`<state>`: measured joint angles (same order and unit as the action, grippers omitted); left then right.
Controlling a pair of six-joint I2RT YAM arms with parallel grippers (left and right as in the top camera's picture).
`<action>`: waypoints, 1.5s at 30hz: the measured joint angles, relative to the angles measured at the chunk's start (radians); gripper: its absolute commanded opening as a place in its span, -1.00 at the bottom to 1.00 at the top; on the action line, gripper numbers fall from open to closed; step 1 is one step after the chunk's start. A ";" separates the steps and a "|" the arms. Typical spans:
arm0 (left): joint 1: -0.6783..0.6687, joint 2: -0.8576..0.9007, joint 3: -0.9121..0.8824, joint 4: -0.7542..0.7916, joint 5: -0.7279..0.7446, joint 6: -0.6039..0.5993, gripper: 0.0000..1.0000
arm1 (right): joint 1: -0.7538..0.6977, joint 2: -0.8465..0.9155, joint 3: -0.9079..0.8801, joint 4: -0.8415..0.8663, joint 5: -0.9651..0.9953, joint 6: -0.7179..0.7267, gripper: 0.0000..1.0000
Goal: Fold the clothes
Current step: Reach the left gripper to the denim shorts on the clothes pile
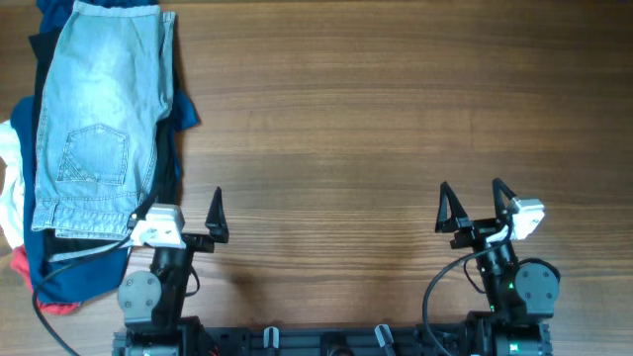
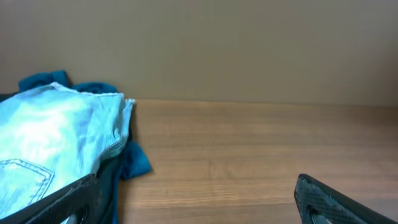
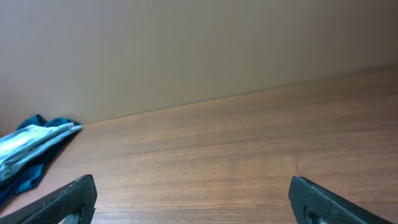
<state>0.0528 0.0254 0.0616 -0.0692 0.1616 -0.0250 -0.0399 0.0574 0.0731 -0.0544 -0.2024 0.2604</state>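
The light blue denim shorts (image 1: 99,109) lie folded lengthwise on top of a pile of clothes at the table's far left, one stitched back pocket facing up, waistband toward me. They also show in the left wrist view (image 2: 50,143) and, small, in the right wrist view (image 3: 31,140). My left gripper (image 1: 183,213) is open and empty, at the front left just beside the waistband end of the shorts. My right gripper (image 1: 473,203) is open and empty at the front right, far from the shorts.
Under the shorts lie navy and teal clothes (image 1: 183,111), with white and red ones (image 1: 12,148) at the left edge. A black cable (image 1: 59,282) runs by the left arm's base. The wooden table (image 1: 376,119) stretches to the right.
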 measured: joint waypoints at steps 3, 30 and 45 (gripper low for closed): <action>0.000 0.071 0.092 -0.048 0.000 -0.018 1.00 | 0.000 0.089 0.048 0.031 -0.025 -0.008 0.99; 0.001 1.143 1.004 -0.685 0.033 -0.085 0.84 | 0.000 1.297 0.936 -0.160 -0.639 -0.050 0.99; 0.326 1.493 1.004 -0.757 -0.097 -0.302 0.63 | 0.020 1.352 0.938 -0.274 -0.668 -0.065 0.96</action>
<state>0.3790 1.5185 1.0660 -0.8261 0.0643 -0.3271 -0.0196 1.4094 1.0107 -0.3286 -0.8703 0.1951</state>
